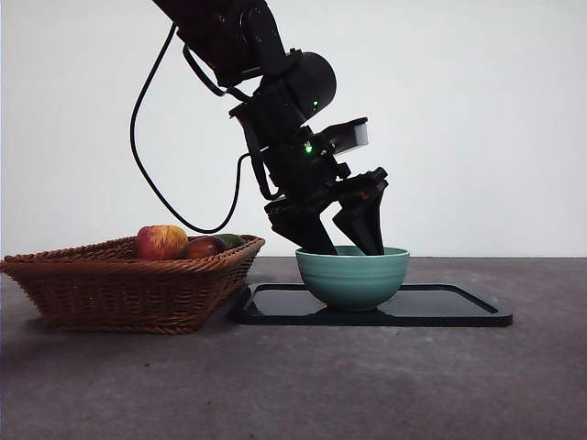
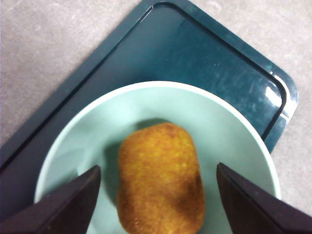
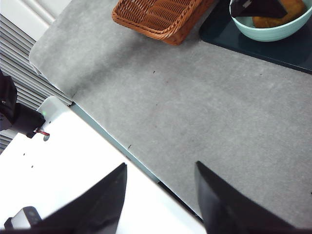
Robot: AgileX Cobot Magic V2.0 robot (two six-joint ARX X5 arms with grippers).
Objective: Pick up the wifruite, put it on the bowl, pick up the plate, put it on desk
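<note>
Wifruite [image 2: 161, 178] lies in bowl [image 2: 234, 131], left gripper [image 2: 158, 192] jaws spread clear (right gripper [image 3: 161, 195] parted, idle); lift straight, avoid rim.

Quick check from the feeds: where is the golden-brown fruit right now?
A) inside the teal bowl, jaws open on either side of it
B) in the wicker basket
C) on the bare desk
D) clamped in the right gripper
A: the wifruite lies inside the bowl, with the left gripper open, one jaw on each side, neither touching it.
</note>
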